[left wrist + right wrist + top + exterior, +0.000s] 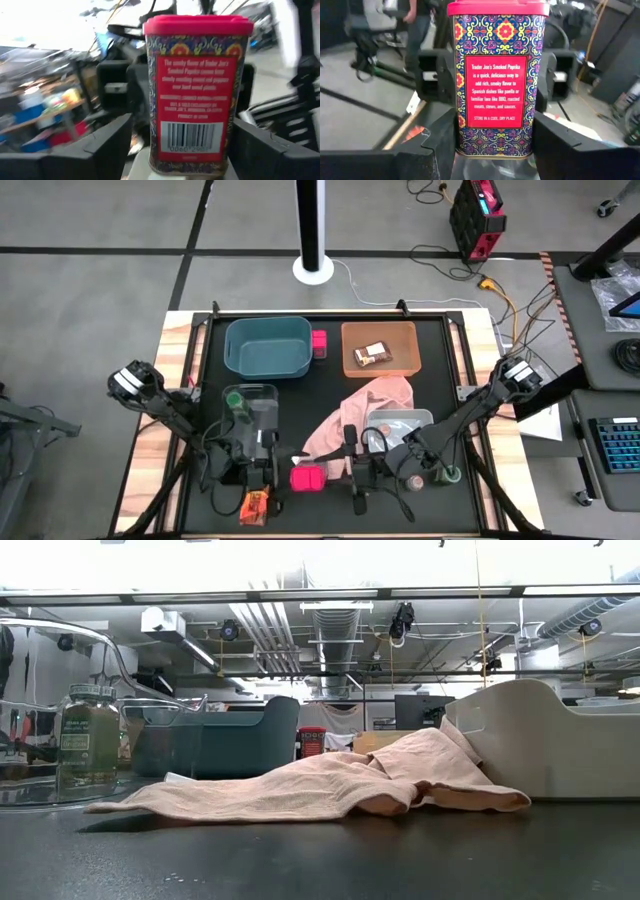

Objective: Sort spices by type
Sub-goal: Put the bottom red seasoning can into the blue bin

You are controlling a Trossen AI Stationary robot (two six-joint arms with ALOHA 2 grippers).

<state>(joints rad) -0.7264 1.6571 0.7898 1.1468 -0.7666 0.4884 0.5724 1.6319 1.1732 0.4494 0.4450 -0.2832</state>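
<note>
A bright pink-lidded paprika box [308,478] stands upright between my two grippers near the table's near edge. My right gripper [495,150] comes at it from the right and is shut on it. My left gripper [185,155] faces it from the left, open, with a finger on either side of the box [192,90]. Another pink box [319,342] sits beside the teal bin. A brown packet [372,355] lies in the orange bin. A green-lidded jar [236,402] stands in the clear bin. An orange packet [257,505] lies on the table. My right gripper pinches the box's lower part [495,135] between its two fingers [437,150], which lie against its two side walls. The fingers come in level from the table's right. The box stays upright; whether its base rests on the table I cannot tell.
The teal bin [268,347] and orange bin [380,330] stand at the far edge. The clear bin [262,392] is behind my left gripper. A pink cloth [365,415] lies mid-table against the grey bin [410,420]. Two jars [430,478] stand near my right arm.
</note>
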